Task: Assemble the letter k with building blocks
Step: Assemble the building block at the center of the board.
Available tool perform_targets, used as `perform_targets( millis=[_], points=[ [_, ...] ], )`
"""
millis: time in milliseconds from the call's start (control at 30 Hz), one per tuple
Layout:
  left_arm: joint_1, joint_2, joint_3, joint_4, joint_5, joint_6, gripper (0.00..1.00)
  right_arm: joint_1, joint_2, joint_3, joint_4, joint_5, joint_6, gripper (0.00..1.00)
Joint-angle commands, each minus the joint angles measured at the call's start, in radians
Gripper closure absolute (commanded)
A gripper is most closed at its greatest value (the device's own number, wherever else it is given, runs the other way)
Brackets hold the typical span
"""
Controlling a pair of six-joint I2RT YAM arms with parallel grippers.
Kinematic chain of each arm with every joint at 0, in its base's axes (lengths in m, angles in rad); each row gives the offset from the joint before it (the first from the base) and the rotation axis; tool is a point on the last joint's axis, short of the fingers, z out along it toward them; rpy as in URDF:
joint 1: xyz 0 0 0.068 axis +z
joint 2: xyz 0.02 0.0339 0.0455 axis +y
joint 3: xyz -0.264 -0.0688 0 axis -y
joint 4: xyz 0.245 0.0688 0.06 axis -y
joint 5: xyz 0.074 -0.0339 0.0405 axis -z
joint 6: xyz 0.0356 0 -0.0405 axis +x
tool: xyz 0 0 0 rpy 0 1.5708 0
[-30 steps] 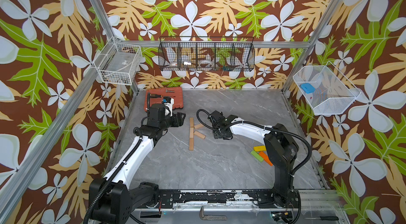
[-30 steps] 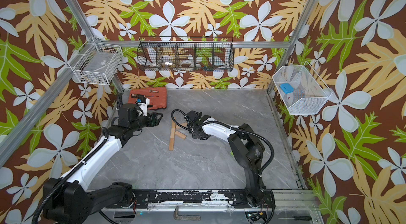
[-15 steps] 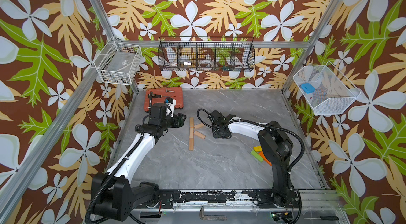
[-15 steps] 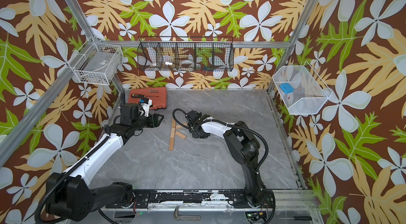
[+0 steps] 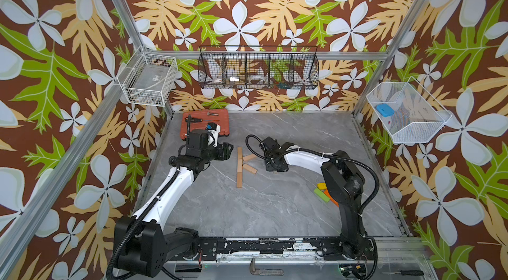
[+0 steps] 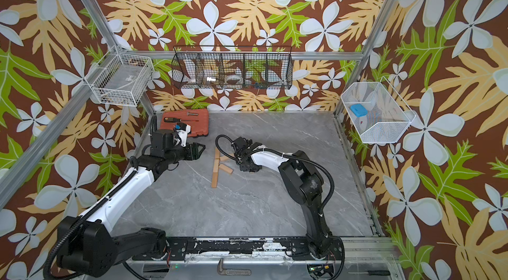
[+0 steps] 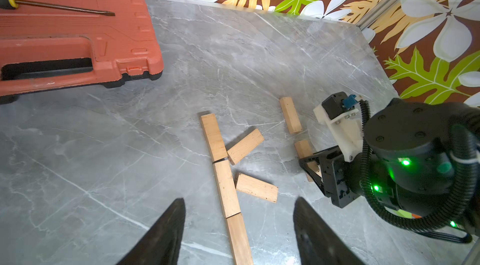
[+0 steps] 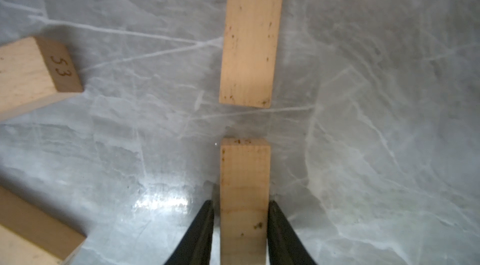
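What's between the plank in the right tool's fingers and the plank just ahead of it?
Only bare table; the right wrist view shows the held plank and far plank lying apart.

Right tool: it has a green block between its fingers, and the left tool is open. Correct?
Not green. The block between the fingers of the right tool is plain light wood, as the right wrist view shows. The left tool is open.

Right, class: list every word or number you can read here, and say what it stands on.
"53": on the end face of a plain wooden block, right wrist view.
Too small to read: the marking on the metal tool; the label in the white wire basket.
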State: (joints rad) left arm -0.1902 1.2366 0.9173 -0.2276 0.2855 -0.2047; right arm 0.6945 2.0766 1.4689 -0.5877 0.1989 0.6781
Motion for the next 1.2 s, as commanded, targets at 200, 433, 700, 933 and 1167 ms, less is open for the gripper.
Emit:
perform_targets(
  millis=[200, 433, 700, 933, 1167],
  points=[
    [0.004, 0.000, 0.005, 0.016, -0.008, 0.001, 0.33, -0.001, 0.012, 0.010, -0.008, 0.019, 0.046, 0.67],
    [0.004, 0.003, 0.005, 0.015, -0.007, -0.004, 0.33, -0.002, 0.019, 0.020, -0.006, 0.020, 0.055, 0.68],
    [0.003, 0.001, 0.006, 0.013, -0.006, -0.004, 0.33, -0.003, 0.024, 0.039, -0.013, 0.028, 0.055, 0.68],
    [0.003, 0.002, 0.006, 0.013, 0.002, -0.004, 0.32, -0.005, 0.034, 0.054, -0.021, 0.030, 0.052, 0.69],
    [0.003, 0.002, 0.006, 0.013, 0.003, -0.004, 0.32, -0.009, 0.037, 0.053, -0.023, 0.037, 0.052, 0.69]
  ],
)
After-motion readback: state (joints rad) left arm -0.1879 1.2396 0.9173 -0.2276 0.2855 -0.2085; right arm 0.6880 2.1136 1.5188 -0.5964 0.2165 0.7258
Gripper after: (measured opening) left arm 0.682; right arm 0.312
